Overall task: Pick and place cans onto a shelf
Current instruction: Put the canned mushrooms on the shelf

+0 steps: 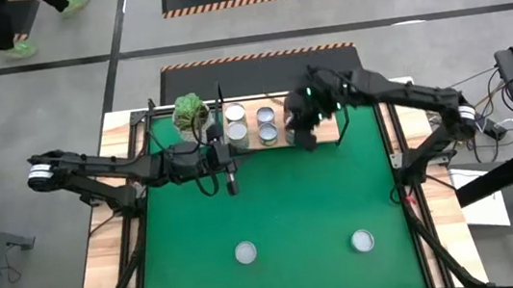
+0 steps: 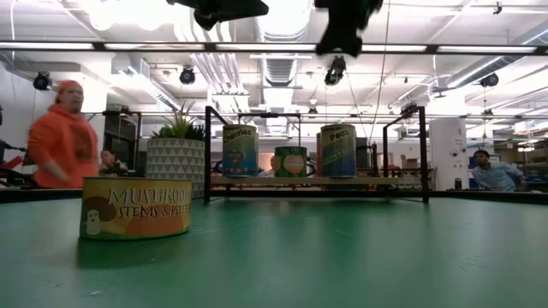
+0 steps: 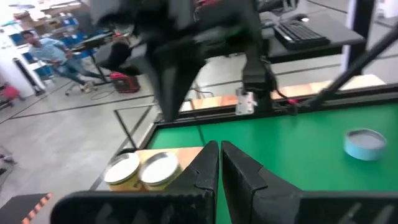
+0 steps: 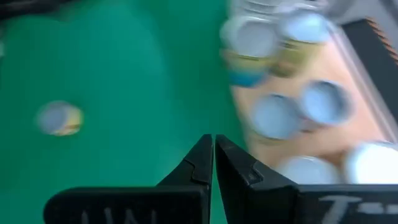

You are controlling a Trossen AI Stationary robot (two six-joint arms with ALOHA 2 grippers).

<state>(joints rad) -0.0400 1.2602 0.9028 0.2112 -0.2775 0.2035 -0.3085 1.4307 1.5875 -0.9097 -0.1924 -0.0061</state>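
My right tool [image 1: 302, 137] hangs over the right end of the shelf [image 1: 277, 140], fingers closed together on nothing. My left tool [image 1: 233, 182] sits above the green mat [image 1: 283, 209] just in front of the shelf's left end, also closed and empty. Several cans [image 1: 264, 117] stand on the shelf; two cans [image 1: 246, 253] rest well apart near the worktop's front.
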